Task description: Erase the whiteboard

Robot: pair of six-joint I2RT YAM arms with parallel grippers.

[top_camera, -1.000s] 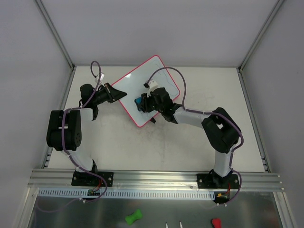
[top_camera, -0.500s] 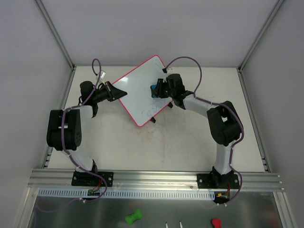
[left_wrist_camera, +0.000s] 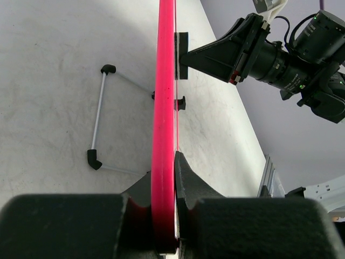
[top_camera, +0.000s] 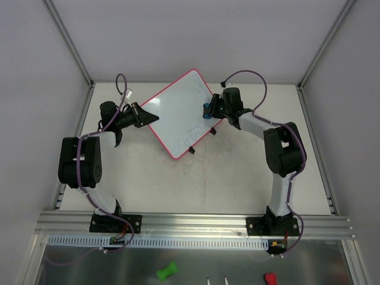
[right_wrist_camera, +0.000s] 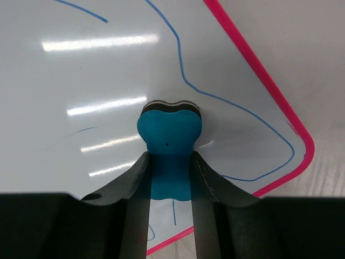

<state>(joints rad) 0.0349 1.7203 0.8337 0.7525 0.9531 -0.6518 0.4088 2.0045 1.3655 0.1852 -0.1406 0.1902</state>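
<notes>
From above, the whiteboard (top_camera: 181, 116) lay turned like a diamond at the far middle of the table (top_camera: 237, 178). The left gripper (top_camera: 146, 116) was at its left corner and the right gripper (top_camera: 209, 110) at its right edge. Only the left wrist view showed fingers clamped on the thin pink frame, with a wire stand (left_wrist_camera: 97, 121) beneath. The right wrist view showed fingers closed on a blue bone-shaped eraser (right_wrist_camera: 170, 135), pressed to the glossy white surface beside thin blue lines (right_wrist_camera: 179, 59).
</notes>
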